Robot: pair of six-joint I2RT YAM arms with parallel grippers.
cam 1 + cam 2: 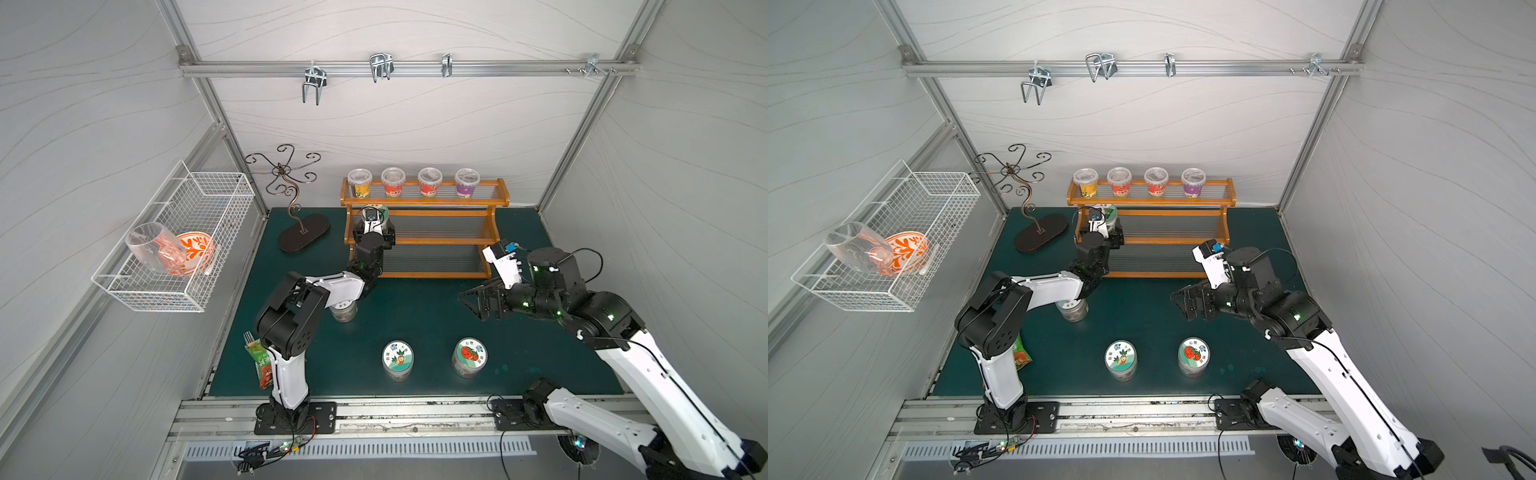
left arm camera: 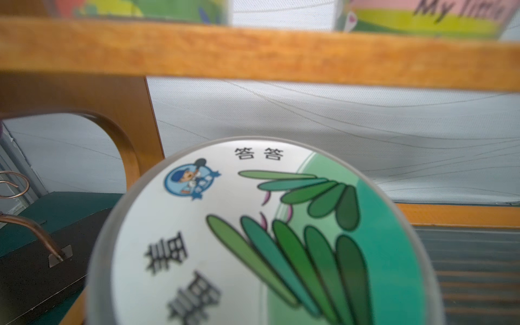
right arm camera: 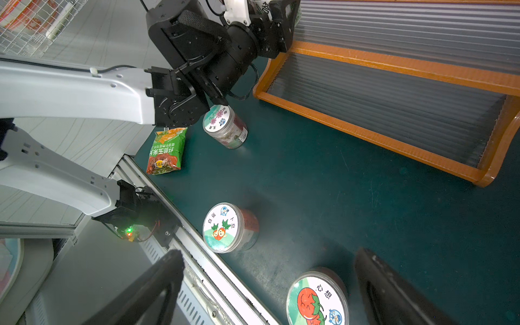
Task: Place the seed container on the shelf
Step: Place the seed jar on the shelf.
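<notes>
**Left tool [image 1: 377, 224] gripped seed container [image 2: 253, 239] at the shelf [image 1: 424, 203]**

The left tool clasped the seed container at the left end of the shelf's middle tier, below four tubs [image 1: 392, 182] on the top tier. The right tool [image 1: 471, 306] hung wide open and empty above the table [image 1: 415, 316], in front of the shelf's right near corner.

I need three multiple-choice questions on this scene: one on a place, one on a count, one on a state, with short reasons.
1. The seed container with the green-leaf lid is at which tier of the shelf? A top; B middle; C bottom.
2. Cups on the top tier? A two; B four; C six.
3. The right gripper is A open, empty; B shut on a cup; C unseen.
1 B: lid just below the top rail. 2 B: four in a row. 3 A: fingers apart, nothing between.
</notes>
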